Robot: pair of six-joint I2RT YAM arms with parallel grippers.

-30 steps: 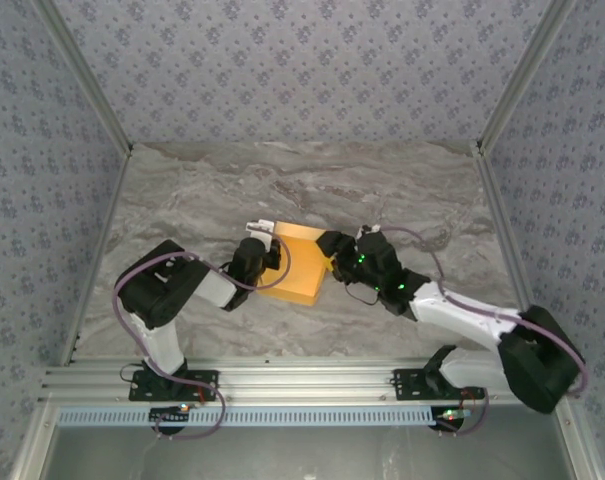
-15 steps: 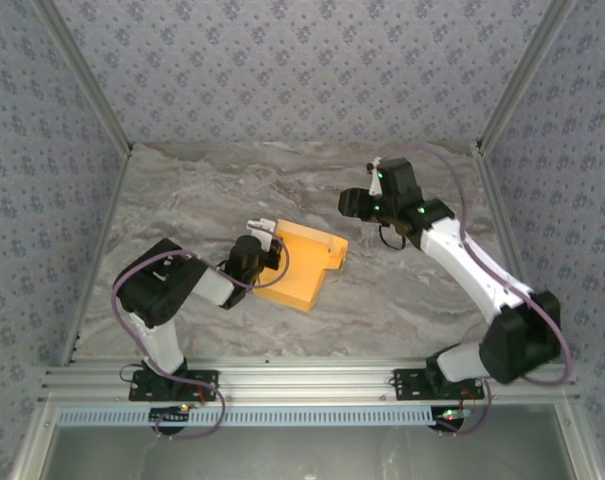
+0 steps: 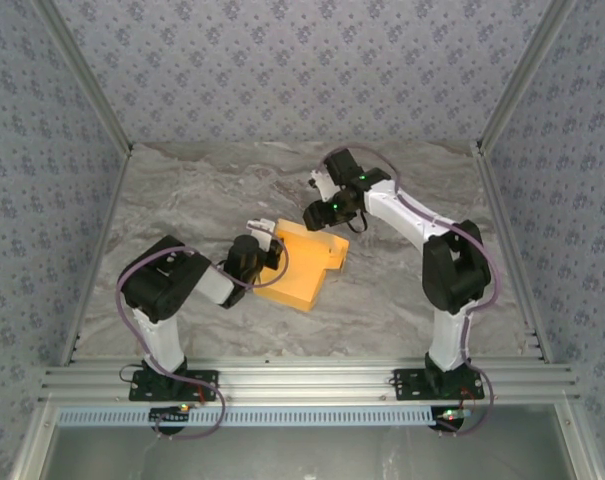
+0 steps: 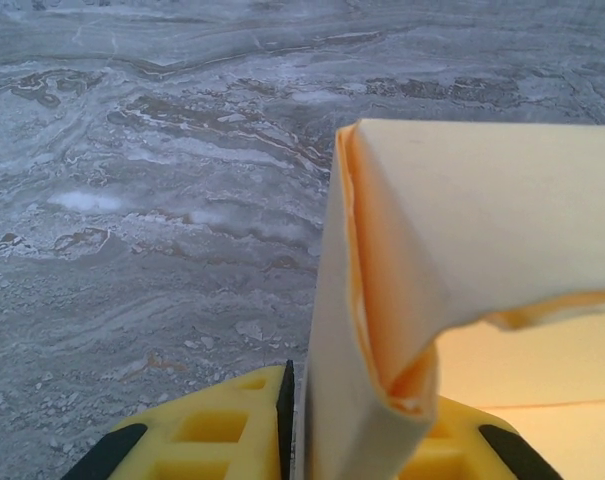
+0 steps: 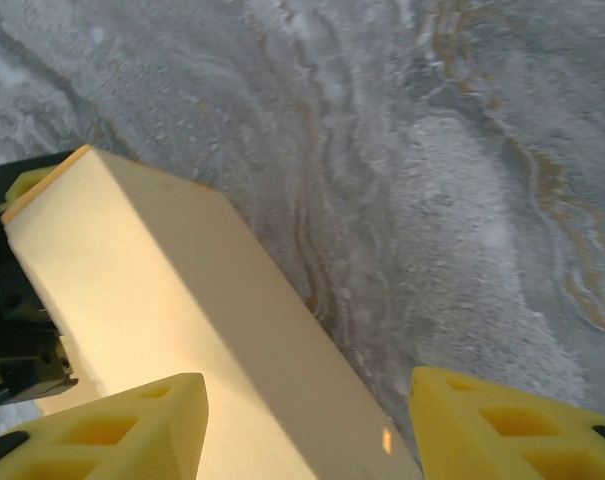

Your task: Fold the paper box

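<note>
Left tool (image 4: 354, 398) narrow, pinching the upright folded flap of the paper box (image 3: 300, 268) at its 10 o'clock edge. Right tool (image 5: 307, 385) spread, over the 1 o'clock corner; contact unclear.

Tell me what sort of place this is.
Most likely a robot test cell in a lab, not a home: the left arm and right arm are bolted to an aluminium rail at the edge of a marble-patterned table, patterned panels wall it in, and an orange paper box lies between them.
</note>
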